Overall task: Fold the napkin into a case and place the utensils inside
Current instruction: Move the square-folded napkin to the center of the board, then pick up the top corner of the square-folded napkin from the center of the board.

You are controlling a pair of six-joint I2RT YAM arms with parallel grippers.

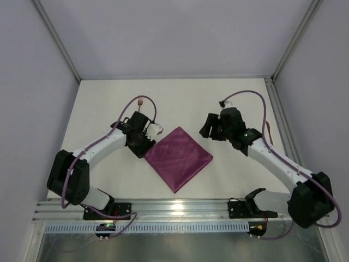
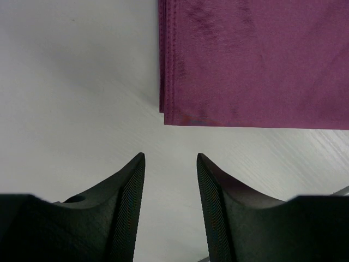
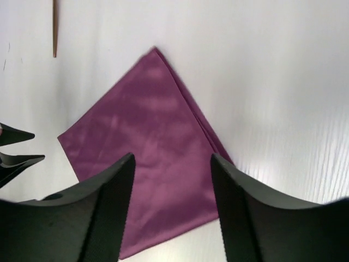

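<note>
Deep magenta-purple cloth napkin (image 1: 179, 158) lay flat near the middle of the white table (image 1: 103, 103), folded to a smaller square and turned corner-on like a diamond; stacked layers showed along one edge in the left wrist view (image 2: 256, 60). Left gripper (image 1: 148, 146) sat low just beside the napkin's left corner, black ribbed jaws parted with only bare table between them (image 2: 170, 158), the corner a little ahead of the tips and not touched. Right gripper (image 1: 207, 130) stood near the napkin's right corner, jaws spread wide and holding nothing (image 3: 172, 158), cloth (image 3: 147, 147) visible beyond them. One thin copper-brown utensil with a pale head (image 1: 140, 101) lay on the table beyond the left arm, apart from the napkin; the right wrist view showed it as a slim brown stick (image 3: 54, 27)
</note>
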